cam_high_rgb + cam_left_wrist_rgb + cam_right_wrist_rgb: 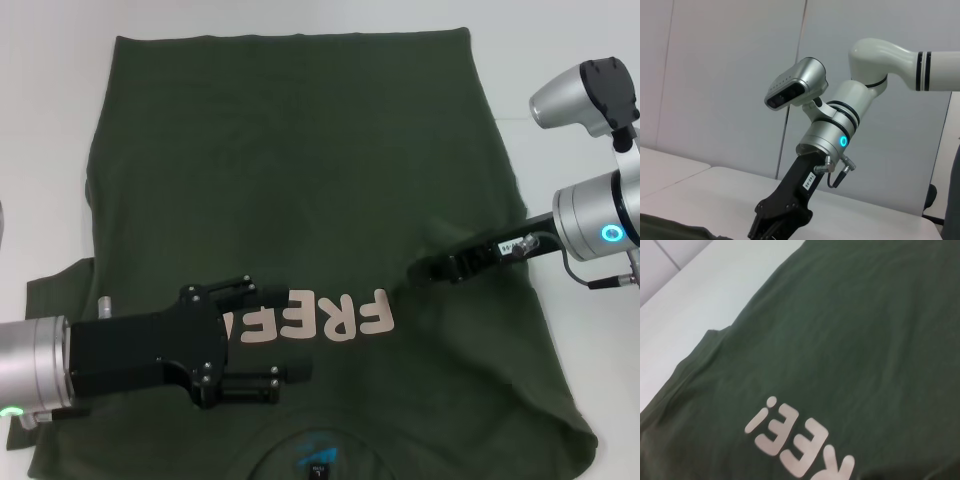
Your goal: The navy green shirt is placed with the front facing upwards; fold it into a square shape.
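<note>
The navy green shirt (300, 170) lies on the white table with its right sleeve folded inward, front up. Its pale "FREE!" print (330, 318) and blue neck label (318, 460) are at the near end. My left gripper (286, 332) hovers open over the print's left part, fingers spread above and below the letters, nothing between them. My right gripper (418, 272) comes in from the right and points down at the cloth just right of the print, where creases gather. The right wrist view shows the shirt (850, 340) and part of the print (790, 437). The left wrist view shows the right gripper (777, 225) from the side.
A short sleeve (55, 290) sticks out at the shirt's left side. Bare white table (560, 120) borders the shirt on the far side and to the right. A pale wall (715, 75) stands behind the table.
</note>
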You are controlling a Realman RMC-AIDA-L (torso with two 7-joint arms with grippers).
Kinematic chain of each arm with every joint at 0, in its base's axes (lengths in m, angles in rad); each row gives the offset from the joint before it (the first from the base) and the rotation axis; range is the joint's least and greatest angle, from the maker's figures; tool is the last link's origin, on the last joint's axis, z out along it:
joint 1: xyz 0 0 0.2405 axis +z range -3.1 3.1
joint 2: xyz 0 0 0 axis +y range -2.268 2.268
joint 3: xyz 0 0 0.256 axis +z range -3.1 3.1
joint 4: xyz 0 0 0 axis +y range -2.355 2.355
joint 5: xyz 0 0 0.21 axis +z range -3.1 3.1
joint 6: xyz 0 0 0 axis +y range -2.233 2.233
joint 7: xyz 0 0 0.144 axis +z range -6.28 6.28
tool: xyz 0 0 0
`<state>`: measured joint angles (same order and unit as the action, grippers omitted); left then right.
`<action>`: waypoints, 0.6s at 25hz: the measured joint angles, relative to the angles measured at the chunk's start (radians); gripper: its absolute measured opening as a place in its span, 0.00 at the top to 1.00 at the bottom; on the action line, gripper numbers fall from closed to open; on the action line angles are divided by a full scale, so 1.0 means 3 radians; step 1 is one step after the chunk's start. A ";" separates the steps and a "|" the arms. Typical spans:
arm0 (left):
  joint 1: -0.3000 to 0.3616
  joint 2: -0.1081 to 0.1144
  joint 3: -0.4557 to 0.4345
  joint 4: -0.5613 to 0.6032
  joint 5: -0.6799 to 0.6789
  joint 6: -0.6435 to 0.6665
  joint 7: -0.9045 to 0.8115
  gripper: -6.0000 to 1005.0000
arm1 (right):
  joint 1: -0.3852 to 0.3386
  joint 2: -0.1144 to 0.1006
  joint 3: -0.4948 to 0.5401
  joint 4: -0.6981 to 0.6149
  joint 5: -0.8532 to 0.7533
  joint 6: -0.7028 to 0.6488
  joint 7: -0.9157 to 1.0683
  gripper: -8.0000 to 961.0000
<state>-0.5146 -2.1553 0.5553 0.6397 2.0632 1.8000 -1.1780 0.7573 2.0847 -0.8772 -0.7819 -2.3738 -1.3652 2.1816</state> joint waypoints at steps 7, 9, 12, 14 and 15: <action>0.0002 0.0000 -0.0005 0.0000 0.0000 -0.0026 0.0002 0.13 | -0.0024 -0.0003 0.0028 0.0004 0.0118 0.0074 -0.0047 0.73; 0.0003 0.0000 -0.0005 0.0000 -0.0001 -0.0042 0.0004 0.13 | -0.0029 -0.0004 0.0030 0.0001 0.0166 0.0071 -0.0083 0.68; 0.0002 -0.0003 -0.0005 0.0000 -0.0008 -0.0048 0.0002 0.13 | -0.0069 -0.0036 0.0055 -0.0023 0.0265 -0.0022 -0.0197 0.61; 0.0001 -0.0004 -0.0005 0.0000 -0.0025 -0.0054 -0.0009 0.13 | -0.0146 -0.0070 0.0113 -0.0029 0.0405 -0.0141 -0.0401 0.56; 0.0001 -0.0004 -0.0006 0.0000 -0.0035 -0.0057 -0.0015 0.13 | -0.0195 -0.0085 0.0152 -0.0031 0.0487 -0.0202 -0.0515 0.54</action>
<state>-0.5142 -2.1566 0.5536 0.6397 2.0527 1.7830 -1.1826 0.6987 2.0592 -0.8315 -0.7912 -2.2277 -1.4257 2.0271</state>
